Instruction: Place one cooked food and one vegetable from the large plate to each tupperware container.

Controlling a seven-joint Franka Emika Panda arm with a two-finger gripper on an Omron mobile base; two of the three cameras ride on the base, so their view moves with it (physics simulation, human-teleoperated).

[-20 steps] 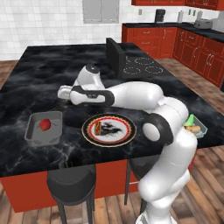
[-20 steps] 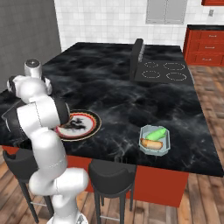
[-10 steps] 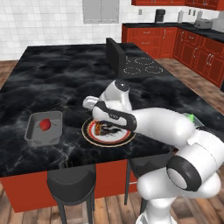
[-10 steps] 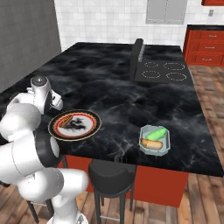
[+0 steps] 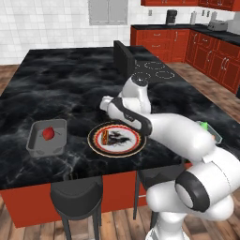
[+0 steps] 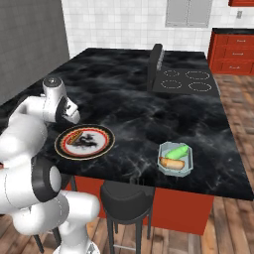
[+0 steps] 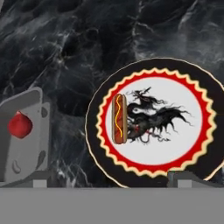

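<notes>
The arm has swung from the left, where its tool (image 5: 108,104) hung near the grey container (image 5: 46,138), across to the far edge of the large plate (image 5: 116,139). Its elbow, earlier raised to the right over the table's (image 5: 56,84) near edge, has come down low toward the base. The tool now sits just beyond the plate's far rim.

A hot dog (image 6: 74,137) lies on the large plate (image 6: 101,144); the pale container (image 6: 188,167) holds two foods.
</notes>
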